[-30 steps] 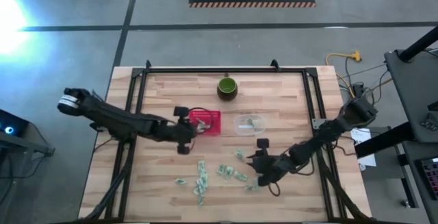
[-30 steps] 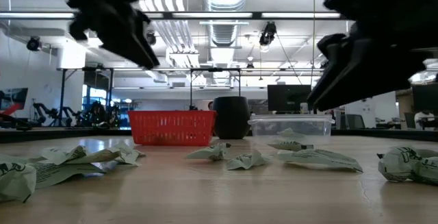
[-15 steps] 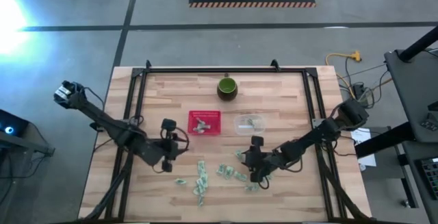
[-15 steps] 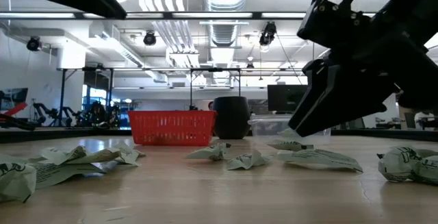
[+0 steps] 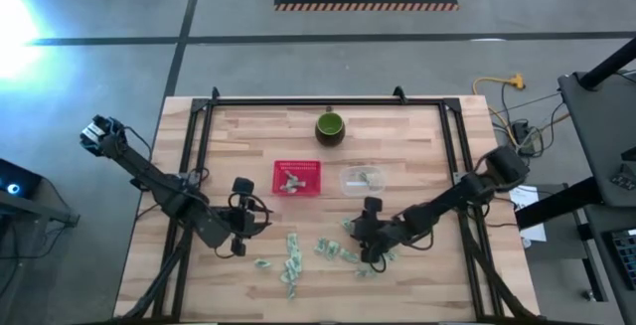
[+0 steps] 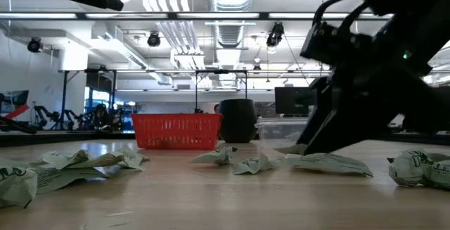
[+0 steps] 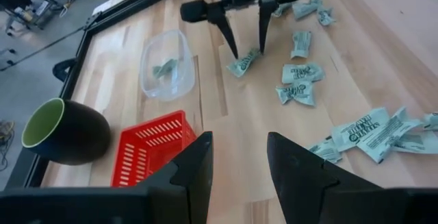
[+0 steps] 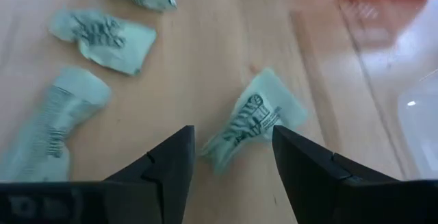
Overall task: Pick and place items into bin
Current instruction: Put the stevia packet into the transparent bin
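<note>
Dark print on wrappers (image 7: pixel 368 131), not legible.

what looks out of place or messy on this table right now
The small pale green-and-white wrapped pieces lie scattered and crumpled over the wooden table, outside the red plastic basket. A few sit in the clear plastic tub beside it. Nothing looks damaged.

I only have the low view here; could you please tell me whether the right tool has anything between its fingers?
Observer: The right tool is open, straddling a wrapped piece that lies on the table, not gripped.
Operator: Thank you. Is the red basket empty?
Observer: No, the red basket holds wrapped pieces.
Operator: And the left tool?
Observer: The left tool is open and empty, at the table's left side.
</note>
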Controlling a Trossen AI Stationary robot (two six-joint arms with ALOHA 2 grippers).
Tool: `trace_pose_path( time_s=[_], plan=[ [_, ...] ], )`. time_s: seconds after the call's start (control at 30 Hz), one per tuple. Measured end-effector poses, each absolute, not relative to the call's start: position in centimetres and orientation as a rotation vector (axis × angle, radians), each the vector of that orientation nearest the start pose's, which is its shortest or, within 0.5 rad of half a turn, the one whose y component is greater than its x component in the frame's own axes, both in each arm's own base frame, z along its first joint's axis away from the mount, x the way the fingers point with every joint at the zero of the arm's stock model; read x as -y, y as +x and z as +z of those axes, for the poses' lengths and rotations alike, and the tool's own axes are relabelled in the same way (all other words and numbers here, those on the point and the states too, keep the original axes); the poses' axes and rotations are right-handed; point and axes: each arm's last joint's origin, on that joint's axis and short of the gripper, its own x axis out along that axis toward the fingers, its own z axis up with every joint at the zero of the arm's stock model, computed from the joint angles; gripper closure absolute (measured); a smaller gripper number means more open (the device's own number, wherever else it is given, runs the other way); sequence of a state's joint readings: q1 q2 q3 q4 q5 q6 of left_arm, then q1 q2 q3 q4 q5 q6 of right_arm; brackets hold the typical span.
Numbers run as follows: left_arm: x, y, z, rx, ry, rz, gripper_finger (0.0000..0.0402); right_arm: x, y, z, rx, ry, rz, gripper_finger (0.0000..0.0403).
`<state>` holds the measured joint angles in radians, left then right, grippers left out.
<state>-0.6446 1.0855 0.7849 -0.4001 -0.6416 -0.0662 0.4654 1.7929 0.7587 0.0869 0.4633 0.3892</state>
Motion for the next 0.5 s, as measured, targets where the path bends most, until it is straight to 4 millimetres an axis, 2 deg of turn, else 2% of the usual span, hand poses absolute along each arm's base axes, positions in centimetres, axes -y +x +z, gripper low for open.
trace_pose_path(
  time_s=[0.27,0.5],
  plan=[
    [11.84,18.46,26.28,-0.559,0.358,0.011,0.0279,-12.45,28.61,10.26,-0.834,-0.058,-0.169,0.0225],
    [11.83,18.46,26.28,-0.559,0.358,0.011,0.0278,-12.43,28.58,10.28,-0.840,-0.104,-0.151,0.0281]
  ],
)
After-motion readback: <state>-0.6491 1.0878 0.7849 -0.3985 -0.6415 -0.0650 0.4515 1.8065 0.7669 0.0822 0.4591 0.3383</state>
